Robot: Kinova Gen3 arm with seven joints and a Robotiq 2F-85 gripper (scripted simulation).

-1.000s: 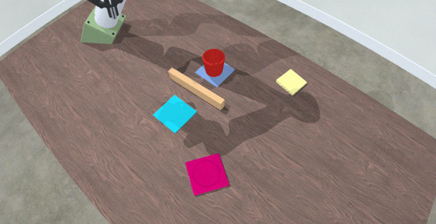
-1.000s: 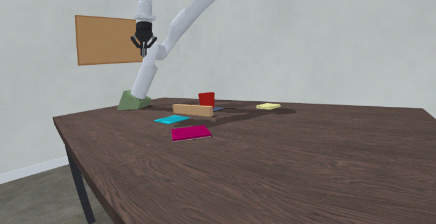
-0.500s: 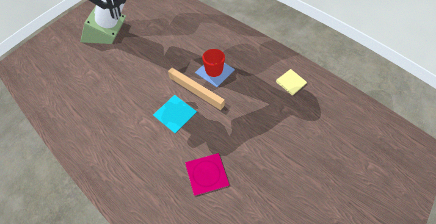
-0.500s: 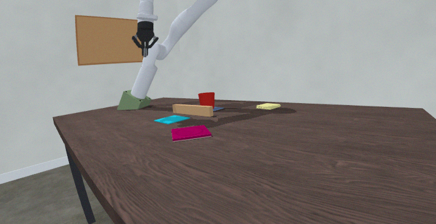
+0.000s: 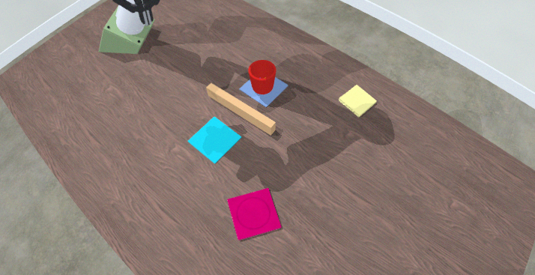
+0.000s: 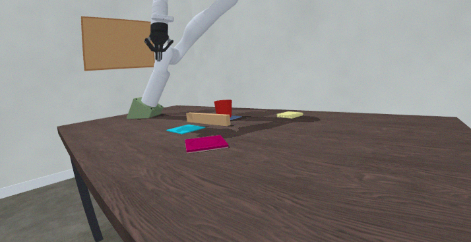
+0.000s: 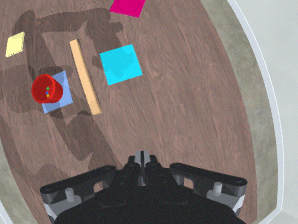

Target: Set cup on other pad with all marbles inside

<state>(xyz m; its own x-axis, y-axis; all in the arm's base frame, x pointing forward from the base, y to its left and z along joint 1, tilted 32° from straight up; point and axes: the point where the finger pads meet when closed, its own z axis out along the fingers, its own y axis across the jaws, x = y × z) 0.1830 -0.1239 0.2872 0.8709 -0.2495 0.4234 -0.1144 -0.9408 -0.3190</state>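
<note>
A red cup (image 5: 262, 76) (image 6: 223, 107) (image 7: 45, 88) stands upright on a blue pad (image 5: 278, 89) (image 6: 235, 117) (image 7: 63, 92), with small marbles dimly visible inside in the wrist view. A tan rail (image 5: 240, 108) (image 6: 208, 119) (image 7: 85, 76) lies between the blue pad and a cyan pad (image 5: 214, 139) (image 6: 185, 128) (image 7: 121, 64). My gripper (image 5: 146, 20) (image 6: 159, 59) (image 7: 142, 159) is shut and empty, high above the arm's green base (image 5: 121, 39) (image 6: 142, 109), far from the cup.
A magenta pad (image 5: 254, 213) (image 6: 206, 143) (image 7: 128, 3) with a faint ring lies near the table's front. A yellow block (image 5: 357, 100) (image 6: 289, 114) (image 7: 15, 44) lies to the right of the cup. An orange board (image 6: 115, 43) hangs on the wall.
</note>
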